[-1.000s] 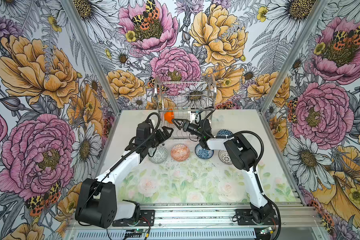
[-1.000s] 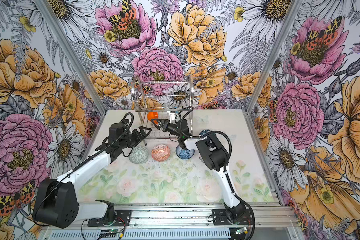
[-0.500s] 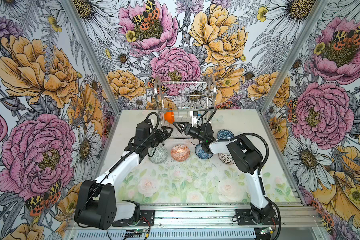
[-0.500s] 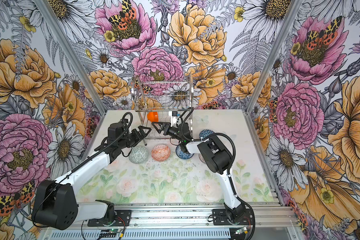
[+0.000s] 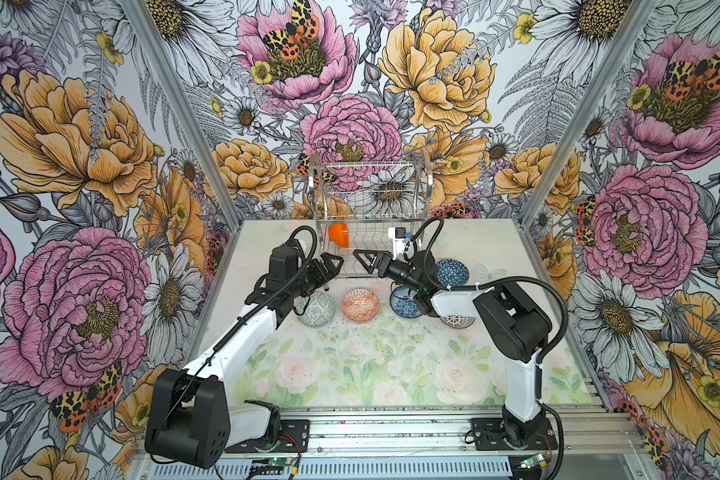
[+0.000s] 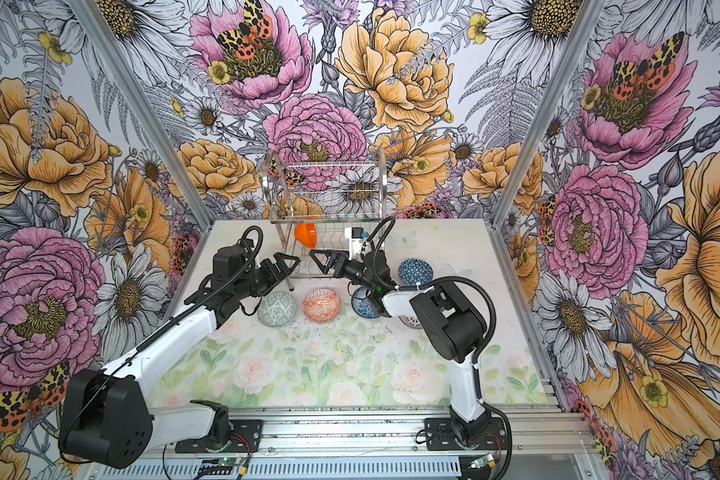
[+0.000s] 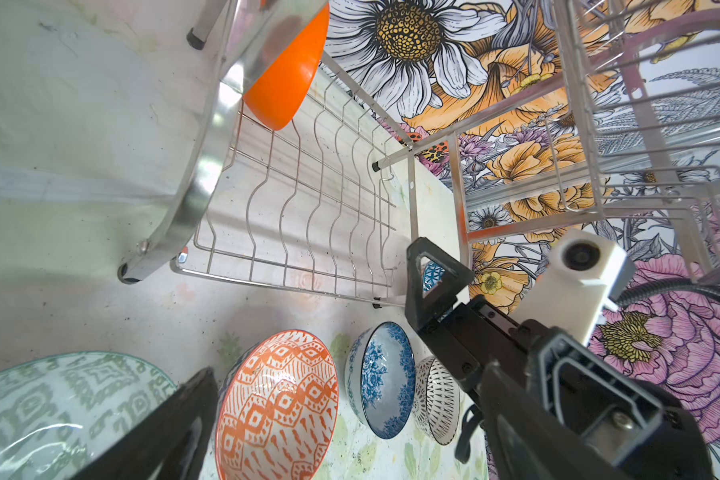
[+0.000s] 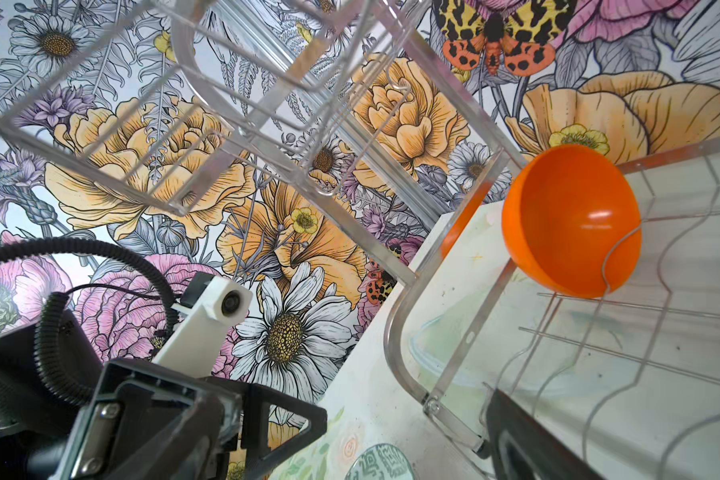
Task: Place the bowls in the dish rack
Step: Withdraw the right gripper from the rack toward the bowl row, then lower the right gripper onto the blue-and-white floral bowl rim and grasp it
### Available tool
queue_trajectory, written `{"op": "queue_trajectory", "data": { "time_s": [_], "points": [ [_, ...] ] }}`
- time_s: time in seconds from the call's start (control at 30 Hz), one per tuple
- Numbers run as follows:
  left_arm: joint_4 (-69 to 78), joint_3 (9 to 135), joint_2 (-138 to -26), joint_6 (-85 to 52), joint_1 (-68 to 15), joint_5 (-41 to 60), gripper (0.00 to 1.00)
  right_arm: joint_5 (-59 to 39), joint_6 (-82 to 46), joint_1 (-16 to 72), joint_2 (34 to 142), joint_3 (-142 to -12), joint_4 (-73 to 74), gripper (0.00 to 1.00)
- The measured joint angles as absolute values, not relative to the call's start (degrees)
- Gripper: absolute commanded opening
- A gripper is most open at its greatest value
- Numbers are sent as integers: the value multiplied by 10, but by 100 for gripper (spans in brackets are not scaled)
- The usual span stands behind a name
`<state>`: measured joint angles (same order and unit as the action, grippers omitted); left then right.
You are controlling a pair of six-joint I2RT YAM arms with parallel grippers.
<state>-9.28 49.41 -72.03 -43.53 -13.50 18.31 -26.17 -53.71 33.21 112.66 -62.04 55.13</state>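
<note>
left gripper [image 5: 328,270] agape, facing right gripper [image 5: 364,262]

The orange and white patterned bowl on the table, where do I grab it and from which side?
Pinch the rim of the orange-white bowl from above, at the edge facing the dish rack. It sits upright, mouth up, with the grey-green bowl and blue floral bowl close on either side, crowding those edges.

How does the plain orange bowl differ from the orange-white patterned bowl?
The plain orange bowl stands on edge in the lower tier of the dish rack; the patterned bowl sits mouth-up on the table. The plain orange bowl shows one solid colour; the patterned bowl has diamond motifs inside. Both are small and round.
</note>
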Motion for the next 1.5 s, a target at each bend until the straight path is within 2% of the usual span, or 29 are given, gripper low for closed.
{"op": "queue_trajectory", "data": {
  "time_s": [0.37,0.57,0.7,1.0,1.27,1.5],
  "points": [
    [-165,454,-574,-464,-148,141,99,-234,-461,352,1017,-571,395,99],
    [-191,389,-489,-488,-82,161,99,-174,-376,402,945,-576,240,99],
    [-212,349,-468,-496,-32,195,99,-135,-328,428,918,-598,155,100],
    [-210,291,-473,-509,-1,261,99,-55,-269,436,911,-605,11,100],
    [-203,273,-456,-511,-14,282,99,25,-255,437,911,-608,-73,95],
    [-180,273,-431,-511,-130,253,99,78,-249,437,921,-608,-128,82]
  ]
}}
